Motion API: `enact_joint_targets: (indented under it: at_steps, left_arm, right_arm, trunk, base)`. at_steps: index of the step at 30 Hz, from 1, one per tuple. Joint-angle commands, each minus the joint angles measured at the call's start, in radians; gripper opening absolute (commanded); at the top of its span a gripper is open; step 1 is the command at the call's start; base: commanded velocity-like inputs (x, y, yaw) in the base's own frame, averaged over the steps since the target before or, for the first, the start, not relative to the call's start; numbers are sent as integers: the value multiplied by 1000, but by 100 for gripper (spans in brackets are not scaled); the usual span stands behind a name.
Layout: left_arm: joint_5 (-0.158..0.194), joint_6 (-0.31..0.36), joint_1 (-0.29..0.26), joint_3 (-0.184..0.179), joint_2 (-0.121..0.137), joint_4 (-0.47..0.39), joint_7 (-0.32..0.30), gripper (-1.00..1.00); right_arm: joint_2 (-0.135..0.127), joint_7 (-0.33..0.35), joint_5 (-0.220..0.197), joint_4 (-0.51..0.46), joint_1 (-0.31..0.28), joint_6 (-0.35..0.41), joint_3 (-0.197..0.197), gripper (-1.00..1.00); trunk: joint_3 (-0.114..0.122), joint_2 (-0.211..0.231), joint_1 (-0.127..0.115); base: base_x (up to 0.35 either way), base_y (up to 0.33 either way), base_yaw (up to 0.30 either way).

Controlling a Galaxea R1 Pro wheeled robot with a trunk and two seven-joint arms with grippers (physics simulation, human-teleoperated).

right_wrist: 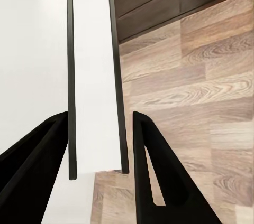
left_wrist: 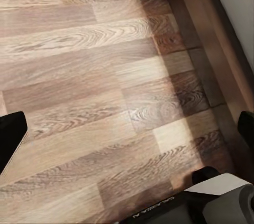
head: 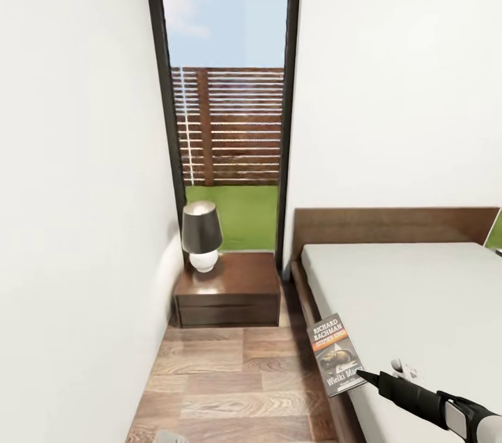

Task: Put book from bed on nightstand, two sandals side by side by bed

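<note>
White walls and a tall dark-framed window frame this corner of the bedroom, where the book (head: 336, 354) hangs clamped edge-on in the right gripper (right_wrist: 100, 145), lifted over the near edge of the bed (head: 418, 276) and the wood-plank floor (head: 223, 373) beside it. Beyond it, the nightstand (head: 230, 290) sits against the wall under the window, well apart, with a dark-shaded lamp (head: 202, 234) on the left part of its glossy top. The grip catches only the book's lower edge, so the paperback could likely pivot or slip out during the carry, and a careless approach might knock the lamp. The right fingers (right_wrist: 159, 171) press both covers, closed on the book. The left gripper (left_wrist: 127, 129) hangs over bare floor, its fingers spread wide and holding nothing.
</note>
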Motion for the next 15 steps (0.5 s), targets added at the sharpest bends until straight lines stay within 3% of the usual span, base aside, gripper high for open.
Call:
enact_joint_targets:
  at_steps: [1, 15]
  left_arm:
    - [-11, -5, 0, 8, 0, 1, -2, 100]
    - [-11, -5, 0, 8, 0, 1, -2, 100]
  right_arm:
    - [0, 5, -12, 2, -1, 10, -1, -100]
    - [1, 4, -11, 2, -1, 10, -1, -100]
  trunk:
    - [0, -1, 1]
    - [0, -1, 1]
  base:
    - [322, 0, 0]
    - [322, 0, 0]
